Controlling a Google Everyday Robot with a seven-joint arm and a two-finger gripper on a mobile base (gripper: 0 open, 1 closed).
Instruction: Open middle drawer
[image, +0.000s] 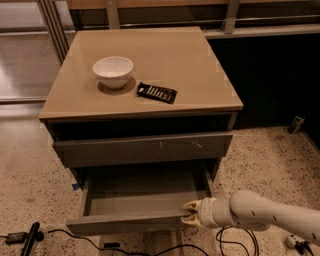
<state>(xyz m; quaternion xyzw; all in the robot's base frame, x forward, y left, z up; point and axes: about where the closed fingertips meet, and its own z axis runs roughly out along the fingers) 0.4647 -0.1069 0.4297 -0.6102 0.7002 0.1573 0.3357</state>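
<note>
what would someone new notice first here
The middle drawer stands pulled well out of the cabinet, low in the view, with the robot's claw at the right end of its front panel. Next come the white bowl and the dark packet just right of it on the tan cabinet top.

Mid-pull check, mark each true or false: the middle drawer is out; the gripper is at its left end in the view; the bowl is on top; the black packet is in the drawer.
1. The middle drawer is pulled out: true.
2. The gripper is at its left end: false, it is at the front panel's right end.
3. The white bowl sits on the cabinet top: true.
4. The black packet lies in the drawer: false, it lies on top beside the bowl.
</note>
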